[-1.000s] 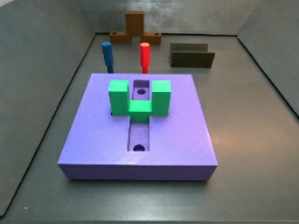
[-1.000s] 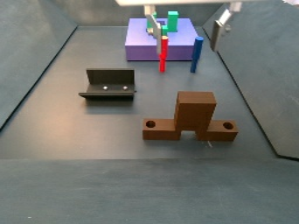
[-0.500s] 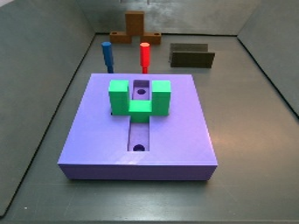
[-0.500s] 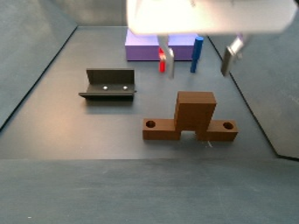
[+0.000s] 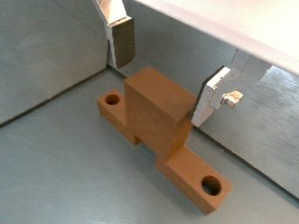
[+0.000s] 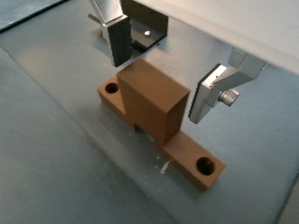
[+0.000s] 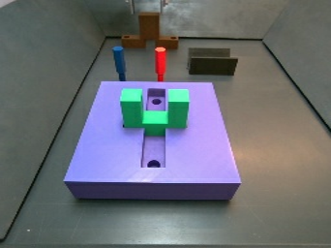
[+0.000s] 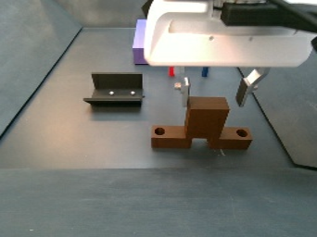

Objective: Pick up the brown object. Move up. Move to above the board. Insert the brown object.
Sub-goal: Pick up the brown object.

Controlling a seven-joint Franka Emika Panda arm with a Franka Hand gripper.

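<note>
The gripper (image 8: 216,88) hovered with fingers (image 5: 122,39) spread apart, either side of the brown object (image 8: 203,123), not touching it. The object stood on the floor, well apart from the board (image 7: 153,145).

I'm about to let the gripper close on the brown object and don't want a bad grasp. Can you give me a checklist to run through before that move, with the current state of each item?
1. Gripper open: ok, the silver fingers stand apart in both wrist views.
2. Fingers straddle the upright block of the brown object: ok, one finger on each side, neither touching it.
3. Fingers low enough to grip: cannot tell; in a side view the gripper sits around the block's top.
4. Brown object flat on the floor, not tilted: ok.
5. Nothing else between the fingers: ok; the fixture is apart.
6. Slot of the board free: not ok, a green U-shaped block sits on it.
</note>
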